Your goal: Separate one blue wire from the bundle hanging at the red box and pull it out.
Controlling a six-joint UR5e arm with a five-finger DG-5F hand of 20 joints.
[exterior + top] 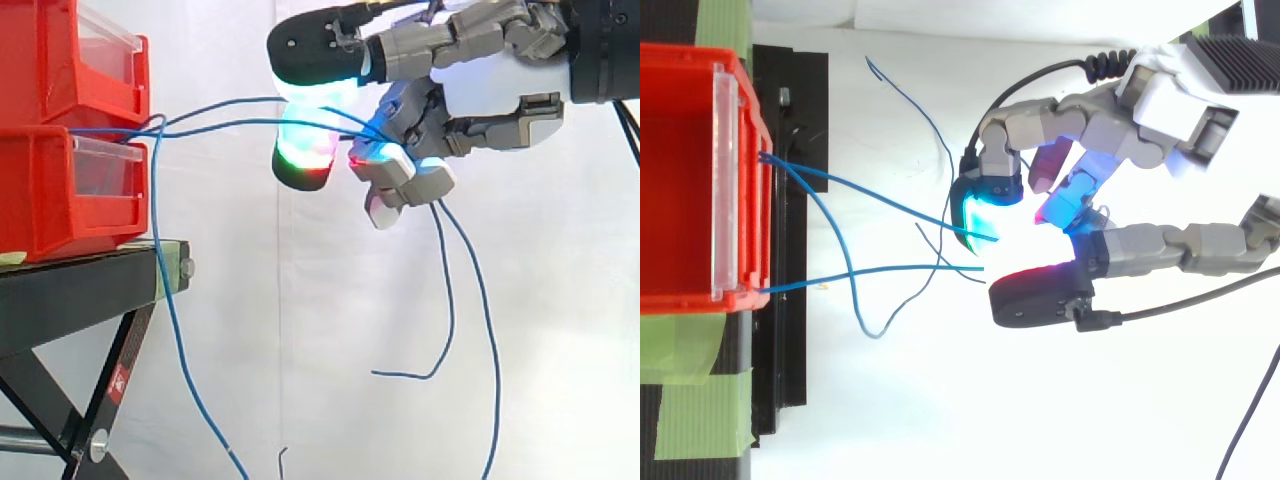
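Hand: fingers curled, clamped on 2 wires.
Wires: stretch from bins to hand; ends dangle below.
3rd wire: hangs by stand.

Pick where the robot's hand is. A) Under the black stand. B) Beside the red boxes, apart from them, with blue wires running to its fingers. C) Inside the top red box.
B: the hand sits clear of the red boxes, its fingers curled on blue wires stretched across from them.
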